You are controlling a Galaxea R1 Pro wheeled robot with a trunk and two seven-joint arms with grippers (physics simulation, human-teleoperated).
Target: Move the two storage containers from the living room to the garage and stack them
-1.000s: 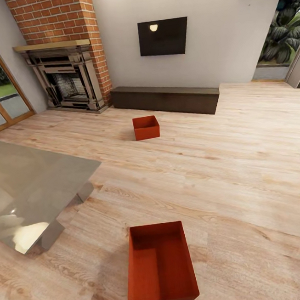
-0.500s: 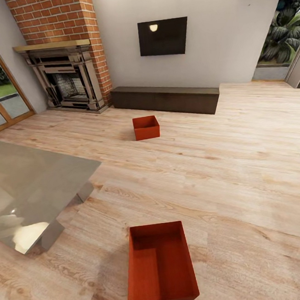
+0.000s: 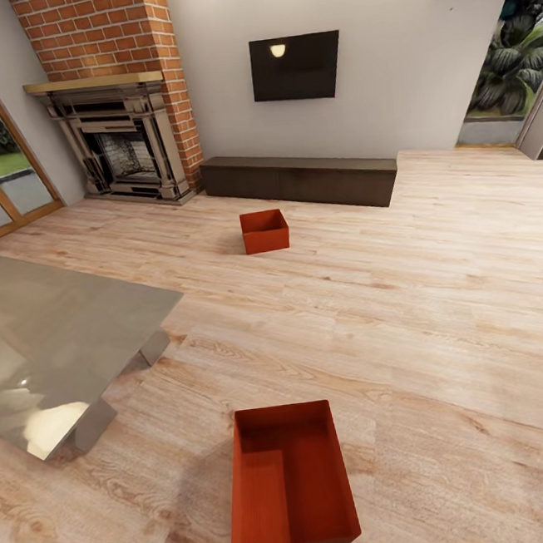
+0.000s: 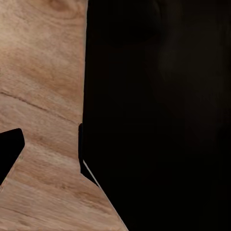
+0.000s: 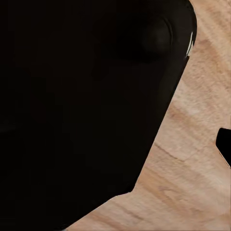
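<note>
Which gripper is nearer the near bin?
Cannot tell. The bin sits centred ahead on the floor; each wrist view looks at dark bodywork and planks, giving neither arm's offset from it.

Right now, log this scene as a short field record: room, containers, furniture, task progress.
room: living room, light wood plank floor
near container: open-top, empty, on the floor close to the robot
far container: on the floor before the low dark bench
furniture: brick fireplace, wall TV, grey table at left
containers touching: no, well apart
grippers: state cannot be told; wrist views show dark robot body over floor
task progress: neither container lifted yet
</note>
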